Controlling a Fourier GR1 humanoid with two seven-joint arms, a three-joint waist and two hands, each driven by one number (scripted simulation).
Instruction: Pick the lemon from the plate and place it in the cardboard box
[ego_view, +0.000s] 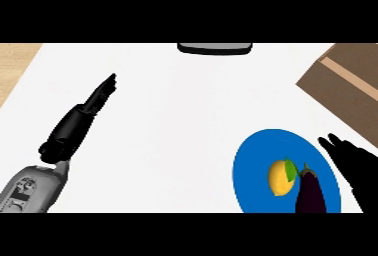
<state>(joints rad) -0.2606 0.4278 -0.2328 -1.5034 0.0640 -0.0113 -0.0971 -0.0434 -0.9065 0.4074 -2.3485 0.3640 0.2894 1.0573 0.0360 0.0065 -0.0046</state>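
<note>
I see the lemon (280, 177) lying on the blue plate (255, 160) beside an eggplant (311, 192), right robot hand (354, 162) just right of the plate, fingers straight, released, left robot hand (97, 97) stretched flat, far left of the plate on the tabletop (184, 115), cardboard box (347, 82) beyond the plate.

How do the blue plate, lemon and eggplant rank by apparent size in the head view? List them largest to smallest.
1. blue plate, clearly largest.
2. eggplant, though the view's lower edge cuts it off.
3. lemon, smallest.

no readable text, no labels, no numbers anywhere
</note>
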